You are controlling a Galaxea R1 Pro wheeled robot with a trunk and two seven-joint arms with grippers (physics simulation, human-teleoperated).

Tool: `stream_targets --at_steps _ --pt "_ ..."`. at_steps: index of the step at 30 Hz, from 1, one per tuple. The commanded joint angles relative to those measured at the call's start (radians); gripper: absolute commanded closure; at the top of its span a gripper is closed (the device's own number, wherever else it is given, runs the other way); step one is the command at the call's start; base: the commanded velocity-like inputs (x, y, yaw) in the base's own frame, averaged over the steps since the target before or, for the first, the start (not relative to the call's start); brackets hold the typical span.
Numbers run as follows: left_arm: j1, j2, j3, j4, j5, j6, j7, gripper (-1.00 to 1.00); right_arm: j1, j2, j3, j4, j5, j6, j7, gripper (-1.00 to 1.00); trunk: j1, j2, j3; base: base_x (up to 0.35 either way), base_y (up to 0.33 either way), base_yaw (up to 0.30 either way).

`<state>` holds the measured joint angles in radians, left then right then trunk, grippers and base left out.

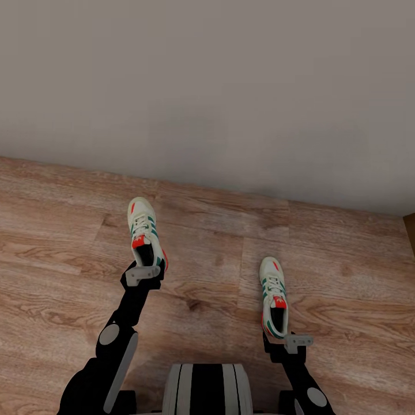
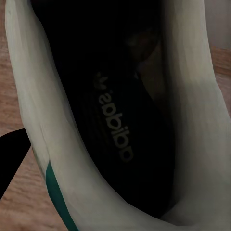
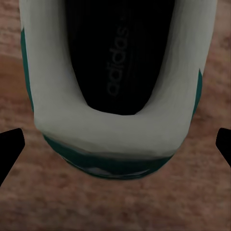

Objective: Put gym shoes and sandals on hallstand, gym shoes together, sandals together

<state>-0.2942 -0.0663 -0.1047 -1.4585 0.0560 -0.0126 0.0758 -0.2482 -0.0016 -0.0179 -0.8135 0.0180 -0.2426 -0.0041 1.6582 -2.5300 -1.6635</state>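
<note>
Two cream-white gym shoes with green stripes and red-orange tongues lie toes toward the wall on the wood-plank corridor floor [image 1: 219,253]. My left gripper [image 1: 144,270] is at the heel of the left gym shoe [image 1: 142,226], its fingers wide apart. Up close, the shoe's dark insole [image 2: 115,125] shows, with one black finger [image 2: 10,156] outside the shoe's side wall. My right gripper [image 1: 286,340] stands open just behind the right gym shoe [image 1: 273,293]. Its fingers [image 3: 9,149] spread wide on either side of the heel [image 3: 115,139] without touching it. The sandals and the hallstand are out of view.
A plain grey wall [image 1: 207,86] runs along the back, meeting the floor just beyond the shoes. A brown edge [image 1: 411,233] shows at the far right. My base [image 1: 207,389] sits at the bottom centre, between the arms.
</note>
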Motion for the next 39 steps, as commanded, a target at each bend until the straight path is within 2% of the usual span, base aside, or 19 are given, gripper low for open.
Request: stream_targets --at_steps 1,33,34,39 --pt "0.0 0.0 -0.002 0.0 0.005 -0.002 0.007 1.0 0.0 0.0 -0.001 0.0 0.002 -0.003 0.0 -1.0 0.0 0.0 0.0 0.014 0.0 0.0" --pt "0.0 0.0 -0.003 0.0 0.004 -0.003 0.007 1.0 0.0 0.0 -0.001 0.0 0.002 -0.003 0.0 -1.0 0.0 0.0 0.0 0.022 0.0 0.0" --pt "0.0 0.0 -0.003 0.0 0.005 -0.003 0.007 1.0 0.0 0.001 -0.001 0.0 0.002 -0.003 0.0 1.0 0.0 0.0 0.0 0.0 0.0 0.0" --pt "0.0 0.0 -0.003 0.0 0.004 -0.003 0.007 1.0 0.0 0.0 -0.001 0.0 0.002 -0.003 0.0 1.0 0.0 0.0 0.0 0.0 0.0 0.0"
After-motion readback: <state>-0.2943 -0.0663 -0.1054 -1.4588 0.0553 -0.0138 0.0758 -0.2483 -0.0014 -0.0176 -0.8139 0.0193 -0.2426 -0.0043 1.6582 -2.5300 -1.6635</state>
